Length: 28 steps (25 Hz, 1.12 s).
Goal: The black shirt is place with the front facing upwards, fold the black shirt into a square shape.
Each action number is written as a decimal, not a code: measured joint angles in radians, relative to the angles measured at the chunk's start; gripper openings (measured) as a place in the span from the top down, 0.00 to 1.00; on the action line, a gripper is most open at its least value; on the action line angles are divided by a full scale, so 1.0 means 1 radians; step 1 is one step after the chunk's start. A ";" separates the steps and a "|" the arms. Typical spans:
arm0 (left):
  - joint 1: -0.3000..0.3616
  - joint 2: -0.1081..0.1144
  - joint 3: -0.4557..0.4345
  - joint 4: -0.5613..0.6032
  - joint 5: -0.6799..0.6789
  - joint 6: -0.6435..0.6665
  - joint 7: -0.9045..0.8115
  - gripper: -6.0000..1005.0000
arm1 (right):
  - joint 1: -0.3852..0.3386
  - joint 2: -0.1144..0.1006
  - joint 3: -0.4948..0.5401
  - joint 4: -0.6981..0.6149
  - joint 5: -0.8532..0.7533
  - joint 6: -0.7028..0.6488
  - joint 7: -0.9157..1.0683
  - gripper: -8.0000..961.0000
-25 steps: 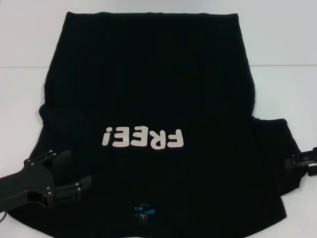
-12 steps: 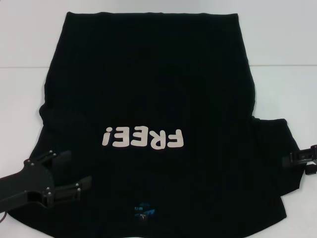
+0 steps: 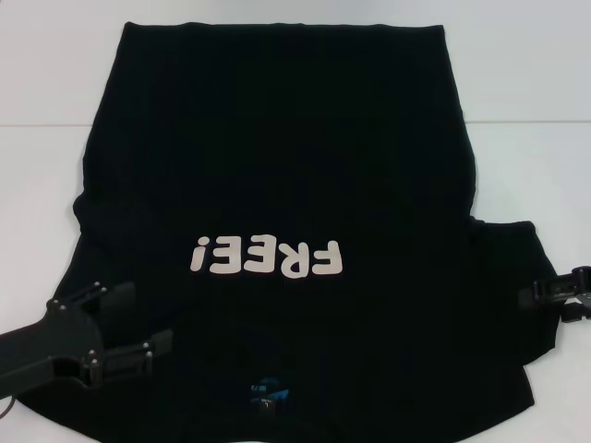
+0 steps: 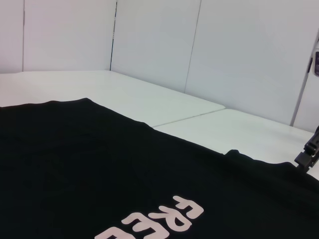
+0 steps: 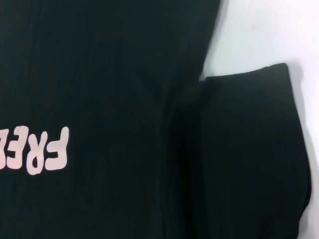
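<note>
The large black cotton short-sleeved shirt [image 3: 277,221] lies spread flat and front-up on the white tabletop [image 3: 526,92], collar at the near edge and hem at the far side, so its pale "FREE!" lettering [image 3: 268,257] reads upside down from the head view. A small blue neck label [image 3: 268,392] shows at the near middle. The spread-out lay suits folding: both sleeves are within reach of the arms, and the left sleeve already appears folded in over the body.

The left pincer [image 3: 120,325] sits low over the near-left part of the shirt, about where the left sleeve and shoulder lie, its two black fingers apart with cloth showing between them — likely placed to pinch that side and carry it inward. The right pincer [image 3: 545,293] reaches in from the right edge at the outer rim of the right sleeve [image 3: 512,277]; only its tip shows, and its fingers are apart. The right wrist view shows that sleeve [image 5: 249,149] lying flat beside the shirt's body.

Against the earlier head frames, the shirt has not shifted. The left pincer has stayed where it was, while the right pincer has moved further in over the sleeve's edge — the latter seems to be settling toward a grasp.
</note>
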 joint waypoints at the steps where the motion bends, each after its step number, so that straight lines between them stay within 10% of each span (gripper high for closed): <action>1: 0.000 0.000 0.000 -0.003 0.000 -0.001 0.000 0.07 | 0.001 0.000 0.001 0.002 0.000 0.000 0.000 0.08; 28: -0.003 0.003 0.000 -0.007 -0.002 -0.007 0.002 0.07 | 0.016 -0.007 -0.029 0.032 0.014 0.008 -0.008 0.13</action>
